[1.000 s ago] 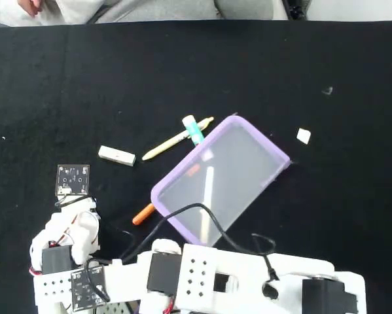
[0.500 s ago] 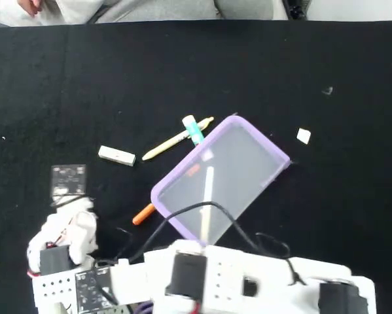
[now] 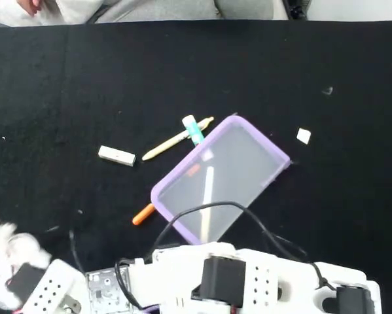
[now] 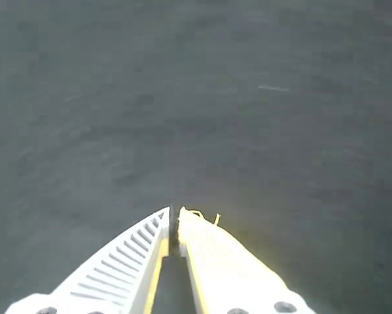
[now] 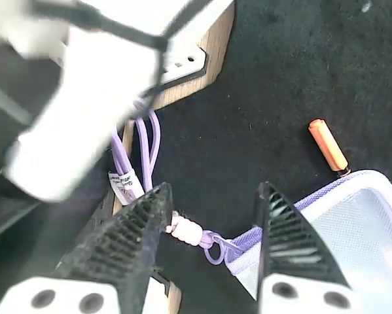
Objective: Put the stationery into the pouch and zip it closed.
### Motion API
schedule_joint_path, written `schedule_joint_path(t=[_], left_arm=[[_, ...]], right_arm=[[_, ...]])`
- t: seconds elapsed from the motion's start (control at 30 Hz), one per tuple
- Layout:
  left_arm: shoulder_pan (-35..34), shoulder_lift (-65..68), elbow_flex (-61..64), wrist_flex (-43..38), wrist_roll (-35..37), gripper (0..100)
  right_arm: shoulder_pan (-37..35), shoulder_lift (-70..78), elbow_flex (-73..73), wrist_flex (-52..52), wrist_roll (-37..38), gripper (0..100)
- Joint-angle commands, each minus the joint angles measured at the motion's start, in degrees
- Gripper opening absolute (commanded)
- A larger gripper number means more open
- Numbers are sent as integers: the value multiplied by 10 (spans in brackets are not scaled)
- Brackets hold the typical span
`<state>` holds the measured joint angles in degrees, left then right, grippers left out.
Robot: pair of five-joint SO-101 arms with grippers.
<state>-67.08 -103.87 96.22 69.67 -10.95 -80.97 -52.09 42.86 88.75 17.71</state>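
Left claw [image 4: 176, 214]: white and yellow fingers pressed together at the tips, nothing between them; it hangs over bare black table cloth [image 4: 196, 98].

Right claw [image 5: 212, 196]: black ribbed fingers spread wide, holding nothing. Between them, on the cloth, lie the pink zip-pull bead [image 5: 186, 230] and its purple loop, attached to the near corner of the pouch [image 5: 339, 222]. Looped purple cord [image 5: 145, 140] lies beside a wooden base plate [image 5: 205, 62].

Pouch [image 3: 218, 173]: translucent, purple-trimmed, lying flat and slantwise at the middle of the table [image 3: 65, 78]. One pale pen [image 3: 207, 199] shows through its panel, along with a small orange patch that cannot be identified.

Orange pen [image 3: 143, 214]: its end juts out at the pouch's lower corner; under or inside cannot be told.

Yellow pencil [image 3: 173, 141]: on the cloth at the pouch's far edge, crossed by a teal-and-white marker [image 3: 194, 129], which touches the purple trim.

White eraser [image 3: 116, 156]: on the cloth, well apart from the pouch.

White scrap [image 3: 303, 136]: near the pouch's far corner, not touching.
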Motion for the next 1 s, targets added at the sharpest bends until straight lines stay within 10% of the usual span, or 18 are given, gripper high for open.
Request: schedule_joint_path(t=[0.0,0.53,0.97], left_arm=[[-145,-3,11,-8,-4,30],[13,-3,11,-5,-61,30],[213,-4,-4,-10,-62,30]], right_arm=[[-7,-10,9,-2,-1,211],[1,125,-38,-12,-5,208],[334,37,-197,105,80,208]])
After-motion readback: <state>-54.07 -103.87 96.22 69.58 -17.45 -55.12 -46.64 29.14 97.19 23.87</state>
